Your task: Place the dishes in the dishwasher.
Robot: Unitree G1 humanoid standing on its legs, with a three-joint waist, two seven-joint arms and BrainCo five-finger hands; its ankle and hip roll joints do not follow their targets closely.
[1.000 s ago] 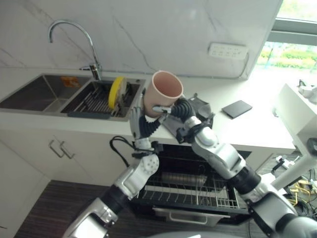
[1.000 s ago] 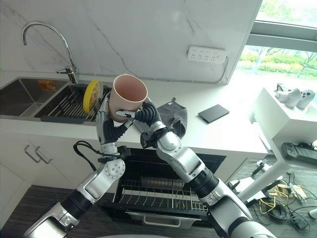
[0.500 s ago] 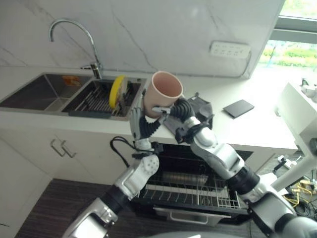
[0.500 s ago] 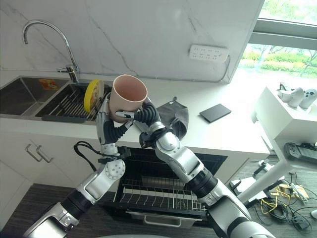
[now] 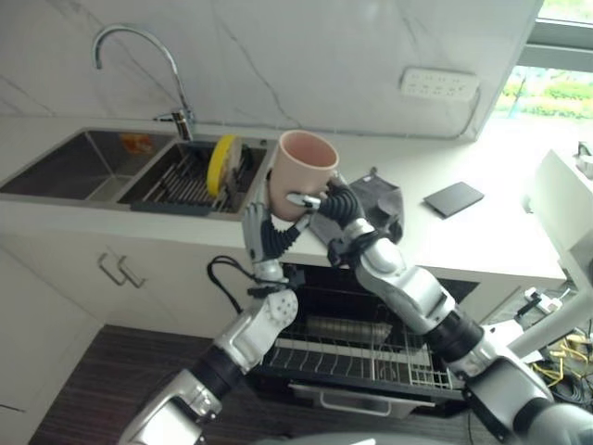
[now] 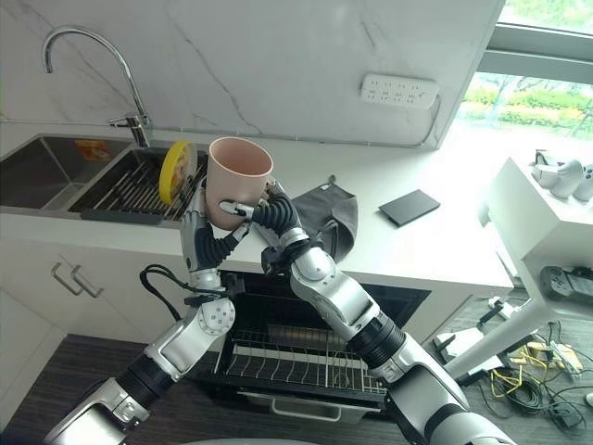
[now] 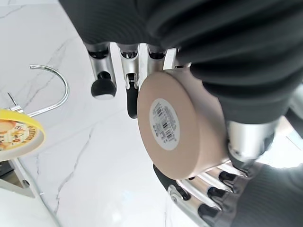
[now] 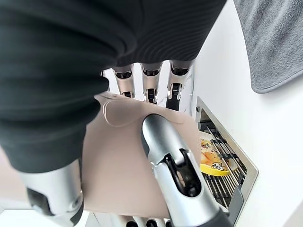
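Note:
A pink cup [image 5: 302, 171] is held upright in the air over the counter's front edge, between my two hands. My right hand [image 5: 335, 206] grips it from the right, thumb [image 8: 170, 165] and fingers curled round its wall [image 8: 123, 165]. My left hand [image 5: 262, 234] stands below and to the left, its fingers [image 7: 130, 90] straight alongside the cup near its labelled base [image 7: 177, 137]. The open dishwasher's wire rack [image 5: 352, 357] lies pulled out below the hands. A yellow plate [image 5: 220, 164] stands on edge in the sink's drying rack.
A grey cloth [image 5: 380, 202] lies on the white counter just behind the right hand, and a dark flat pad [image 5: 454, 197] further right. The double sink [image 5: 65, 176] with a curved tap [image 5: 139, 46] is at the left. White cupboard doors [image 5: 111, 278] stand below the sink.
The whole picture has shifted a little as the camera moved. Both hands and the cup keep about the same pose.

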